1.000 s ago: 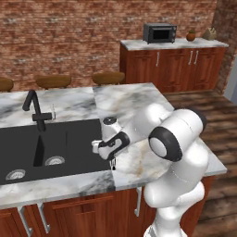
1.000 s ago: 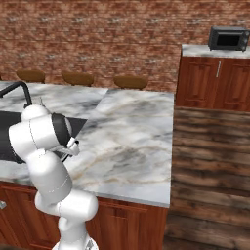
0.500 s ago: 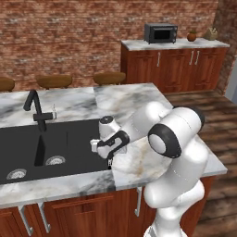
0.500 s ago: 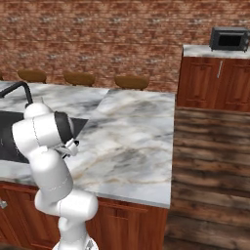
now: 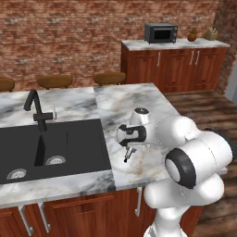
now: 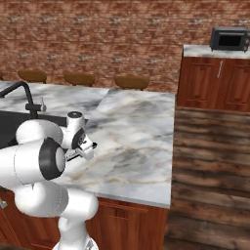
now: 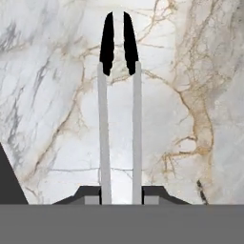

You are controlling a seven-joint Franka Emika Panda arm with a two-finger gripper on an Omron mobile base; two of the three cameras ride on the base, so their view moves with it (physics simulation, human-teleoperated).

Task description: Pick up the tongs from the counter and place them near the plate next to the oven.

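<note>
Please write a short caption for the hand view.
Hand shut on the tongs, black tips pointing away over the marble counter.

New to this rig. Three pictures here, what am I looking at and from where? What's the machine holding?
It is a white robot arm on a driving base in a rendered kitchen. Two cameras ride on the base, behind the arm to its left and right, looking over a marble counter with a black sink and faucet. The third camera sits on the hand and looks along it. There the hand is shut on silver tongs with black ends, pointing out over the marble. A toaster oven stands on the far cabinets.
</note>
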